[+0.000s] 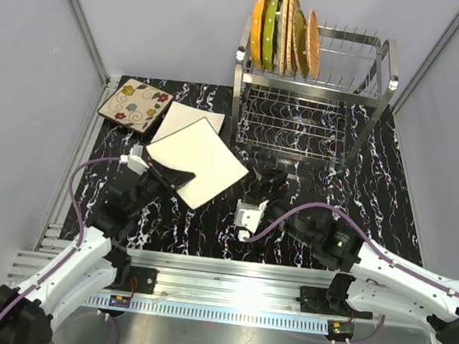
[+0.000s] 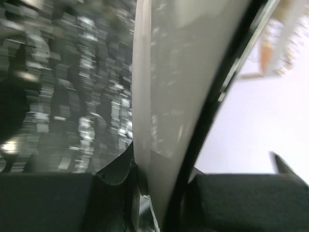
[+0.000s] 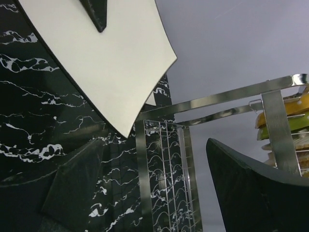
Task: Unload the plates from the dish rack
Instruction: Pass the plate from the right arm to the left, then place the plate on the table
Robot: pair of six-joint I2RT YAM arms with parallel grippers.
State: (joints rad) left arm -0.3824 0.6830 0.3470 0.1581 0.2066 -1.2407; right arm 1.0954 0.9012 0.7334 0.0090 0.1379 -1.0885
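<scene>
The steel dish rack (image 1: 387,74) stands at the back right. Its top tier holds a round orange plate (image 1: 259,30), a green plate (image 1: 271,29) and several wicker plates (image 1: 296,34) on edge. My left gripper (image 1: 170,179) is shut on the near left edge of a square white plate (image 1: 202,160). The plate's edge runs between the jaws in the left wrist view (image 2: 169,72). This plate partly overlaps a second square white plate (image 1: 182,117) lying on the table. A square beige floral plate (image 1: 135,105) lies at the back left. My right gripper (image 1: 275,175) is open and empty in front of the rack.
The right wrist view shows the held white plate (image 3: 106,63) at upper left, the rack's lower wire grid (image 3: 166,164) ahead and the orange plate (image 3: 294,104) high at right. The black marbled table (image 1: 350,202) is walled in by grey panels.
</scene>
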